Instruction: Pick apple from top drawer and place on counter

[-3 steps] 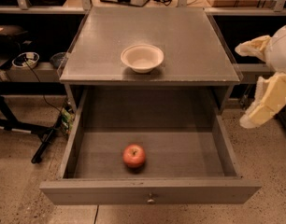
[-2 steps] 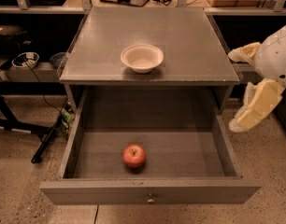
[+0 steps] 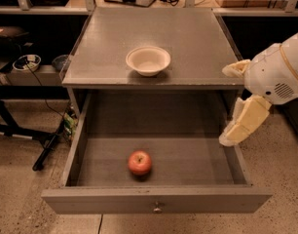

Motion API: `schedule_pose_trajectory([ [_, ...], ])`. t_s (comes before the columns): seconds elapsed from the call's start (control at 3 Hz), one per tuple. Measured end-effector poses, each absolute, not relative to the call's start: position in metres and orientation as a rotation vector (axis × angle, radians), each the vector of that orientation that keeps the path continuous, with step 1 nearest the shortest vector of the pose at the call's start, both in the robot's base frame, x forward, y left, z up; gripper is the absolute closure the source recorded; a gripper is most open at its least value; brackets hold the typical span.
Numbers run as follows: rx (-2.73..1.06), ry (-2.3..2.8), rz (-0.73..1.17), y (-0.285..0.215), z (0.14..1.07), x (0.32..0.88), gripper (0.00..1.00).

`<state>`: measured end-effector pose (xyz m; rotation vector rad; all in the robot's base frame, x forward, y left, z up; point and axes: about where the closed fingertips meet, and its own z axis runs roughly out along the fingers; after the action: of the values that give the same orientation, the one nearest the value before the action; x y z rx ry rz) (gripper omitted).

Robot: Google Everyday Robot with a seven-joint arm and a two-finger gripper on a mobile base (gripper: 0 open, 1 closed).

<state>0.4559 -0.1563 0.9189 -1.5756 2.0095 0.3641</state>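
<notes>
Over the last second my hand [image 3: 227,105] has swung in from the right edge of view and dropped lower. It now hangs just outside the right wall of the open drawer [image 3: 156,199], near the back corner. Its two pale fingers are spread wide, one above the other, and hold nothing. I judge this to be the approach: the reach into the drawer is not yet begun.

Sweeping from the left: dark shelving [image 3: 22,77] holds a small dish and some cables, and black stand legs [image 3: 46,150] slant across the speckled floor beside the cabinet. None of it is near my path.

In the middle, the drawer is pulled fully out, its knob [image 3: 158,208] at the bottom centre. The apple [image 3: 139,162] sits alone on the drawer floor, close to the front panel and slightly left of centre, stem up. Above it, on the grey tabletop [image 3: 197,38], a white bowl [image 3: 148,60] stands near the front edge.

On the right, the drawer's side wall and the tabletop's overhanging front edge lie between my hand and the apple. I expect to have to clear both, and to keep off the bowl when setting the apple down.
</notes>
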Motion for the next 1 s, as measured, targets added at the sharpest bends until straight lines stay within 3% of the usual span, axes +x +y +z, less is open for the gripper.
schedule_pose_trajectory([
  [1.0, -1.369, 1.847, 0.498, -0.122, 0.888, 0.477, 0.00],
])
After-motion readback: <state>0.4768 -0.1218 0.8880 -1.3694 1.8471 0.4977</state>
